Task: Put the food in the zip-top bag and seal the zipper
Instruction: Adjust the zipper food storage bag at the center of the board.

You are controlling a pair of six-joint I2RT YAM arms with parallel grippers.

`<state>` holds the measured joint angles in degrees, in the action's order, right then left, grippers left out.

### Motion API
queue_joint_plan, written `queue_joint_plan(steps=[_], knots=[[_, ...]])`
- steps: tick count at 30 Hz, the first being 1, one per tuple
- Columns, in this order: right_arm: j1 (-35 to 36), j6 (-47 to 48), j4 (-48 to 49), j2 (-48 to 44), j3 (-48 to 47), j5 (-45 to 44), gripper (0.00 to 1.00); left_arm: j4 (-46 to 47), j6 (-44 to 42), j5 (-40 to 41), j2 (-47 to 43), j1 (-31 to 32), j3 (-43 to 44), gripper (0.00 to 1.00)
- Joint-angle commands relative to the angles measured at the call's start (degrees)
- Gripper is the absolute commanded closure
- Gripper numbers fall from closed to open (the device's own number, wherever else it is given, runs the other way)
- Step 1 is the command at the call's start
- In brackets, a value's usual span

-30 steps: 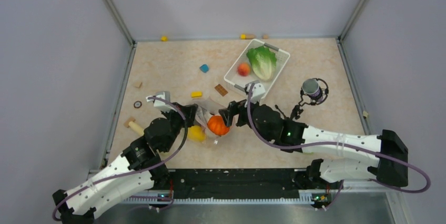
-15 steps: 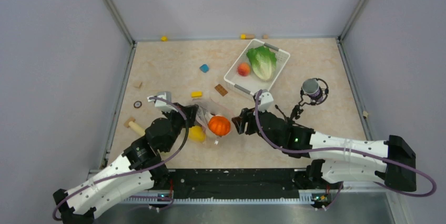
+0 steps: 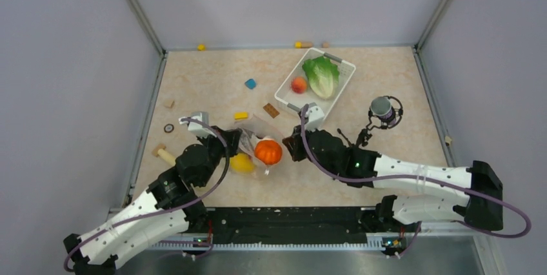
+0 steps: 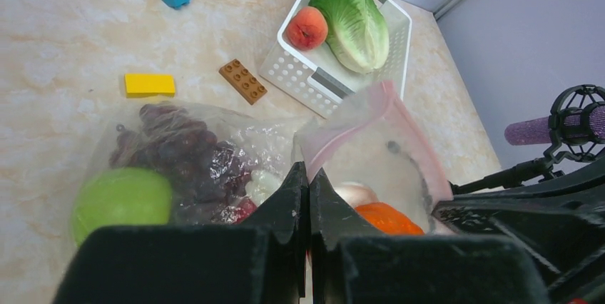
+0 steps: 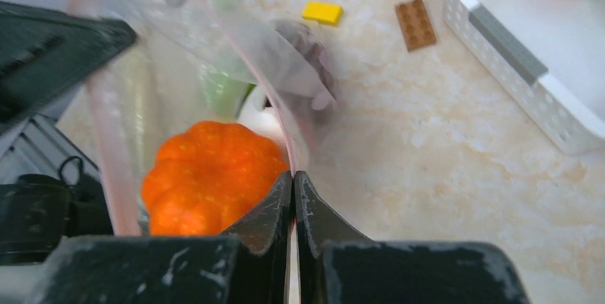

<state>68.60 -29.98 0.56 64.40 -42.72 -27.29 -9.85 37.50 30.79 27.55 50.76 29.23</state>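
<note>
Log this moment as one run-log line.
left tool: shut on zip-top bag rim | right tool: shut on bag rim | in bag: orange toy, grapes | in basket: lettuce, red fruit

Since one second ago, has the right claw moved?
Yes. The right claw backed away from the zip-top bag, then returned, now shut on it.

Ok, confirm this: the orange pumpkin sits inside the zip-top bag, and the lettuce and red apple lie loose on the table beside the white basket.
One thing is wrong. The lettuce and red apple lie inside the white basket, not loose beside it, as the left wrist view shows. The orange pumpkin does sit inside the zip-top bag.
</note>
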Motion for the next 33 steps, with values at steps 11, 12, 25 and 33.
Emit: queue_joint_plan(steps=[11, 12, 25, 33], knots=[[0.7, 13.8, -11.5, 0.4, -31.7, 6.8, 1.0, -25.5, 2.7, -7.9, 8.5, 0.1, 35.1, 1.0], [0.7, 14.3, -13.2, 1.2, -34.1, 6.5, 1.0, -26.3, 2.3, -8.1, 8.9, 0.1, 36.6, 1.0], [0.8, 19.1, -25.2, 16.0, -48.3, 8.0, 1.0, -38.0, 3.7, -0.1, 20.2, 0.1, 39.1, 1.0], [0.5, 20.2, -21.2, 21.1, -47.9, -0.8, 1.0, -35.1, 3.5, 1.6, 18.2, 0.1, 36.9, 1.0]])
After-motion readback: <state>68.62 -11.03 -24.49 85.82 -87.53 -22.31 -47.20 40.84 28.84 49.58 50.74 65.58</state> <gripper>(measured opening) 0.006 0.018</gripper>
